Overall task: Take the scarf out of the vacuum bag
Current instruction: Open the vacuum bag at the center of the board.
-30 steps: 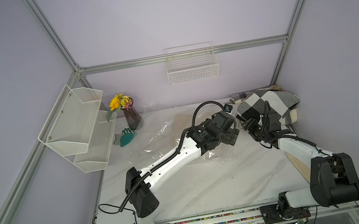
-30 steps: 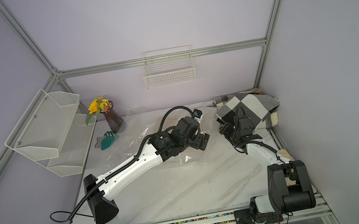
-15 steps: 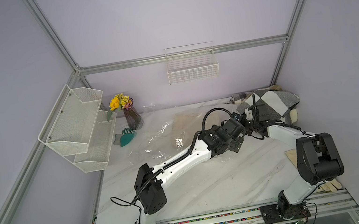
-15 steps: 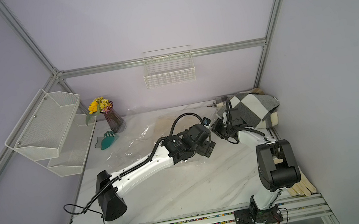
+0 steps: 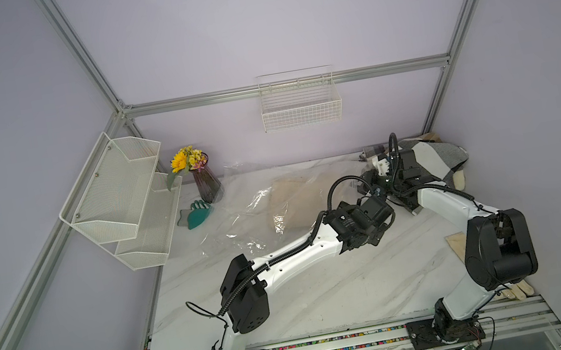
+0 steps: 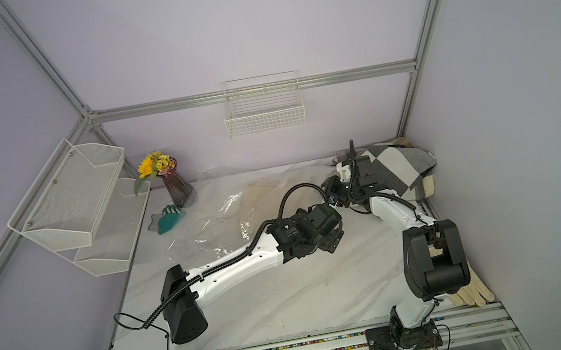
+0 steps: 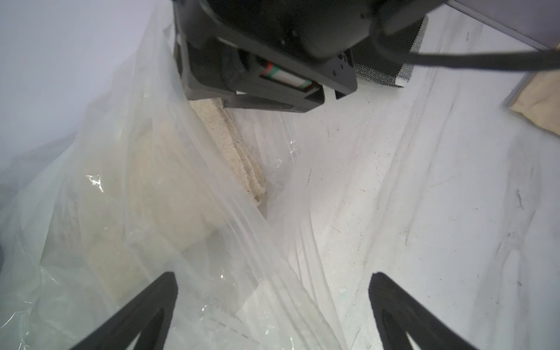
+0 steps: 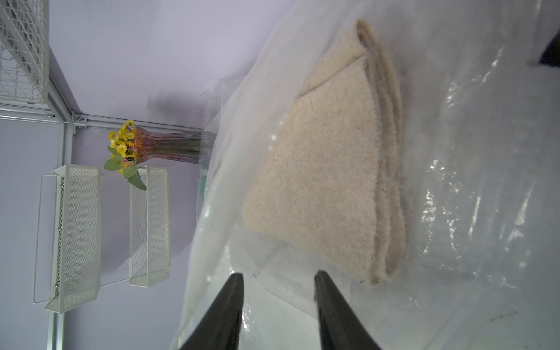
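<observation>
looks like a robot lab test cell: boxed in by an aluminium frame point(image 5: 285, 85) and plain lilac panels point(image 5: 263, 13), with a left arm point(image 5: 296, 256) and a right arm point(image 5: 446, 208) bolted to a slotted rail point(image 5: 338, 347) amid loose wiring. marble-look tabletop point(image 5: 329, 291) dressed with a vase of flowers point(image 5: 206, 184), wire basket and mesh shelf hung above it.

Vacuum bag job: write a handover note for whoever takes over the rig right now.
Left pincer: open wide over the vacuum bag, holding nothing.
Right pincer: open, facing the scarf from close by, not gripping it.
Scarf: beige, folded, lying inside the bag.
Done: both arms are in place at the bag; nothing is out yet.
Left: hold the bag down, grip the scarf, pull it clear.
</observation>
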`<move>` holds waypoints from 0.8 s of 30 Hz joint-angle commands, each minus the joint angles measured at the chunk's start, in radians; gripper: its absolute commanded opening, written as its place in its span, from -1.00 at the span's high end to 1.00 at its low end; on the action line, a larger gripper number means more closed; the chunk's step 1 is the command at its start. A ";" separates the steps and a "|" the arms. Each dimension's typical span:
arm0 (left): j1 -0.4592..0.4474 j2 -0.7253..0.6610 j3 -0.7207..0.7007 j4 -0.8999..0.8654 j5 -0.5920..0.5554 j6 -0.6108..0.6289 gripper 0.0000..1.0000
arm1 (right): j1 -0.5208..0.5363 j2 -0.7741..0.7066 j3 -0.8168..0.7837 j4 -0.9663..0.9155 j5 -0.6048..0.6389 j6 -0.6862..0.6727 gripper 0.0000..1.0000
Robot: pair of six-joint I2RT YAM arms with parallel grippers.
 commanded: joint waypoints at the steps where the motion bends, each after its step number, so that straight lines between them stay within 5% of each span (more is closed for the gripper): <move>1: -0.004 0.010 0.045 0.007 -0.090 -0.030 -0.99 | 0.000 -0.014 0.024 -0.028 -0.041 -0.024 0.15; 8: -0.002 0.047 0.068 -0.033 -0.205 -0.066 -0.96 | 0.001 -0.025 0.014 -0.021 -0.061 -0.022 0.17; 20: 0.099 -0.040 -0.075 0.011 -0.142 -0.111 0.65 | 0.001 -0.042 -0.045 0.019 -0.065 -0.015 0.05; 24: 0.115 -0.069 -0.132 0.031 -0.118 -0.141 0.75 | 0.000 -0.050 -0.102 0.062 -0.013 0.001 -0.18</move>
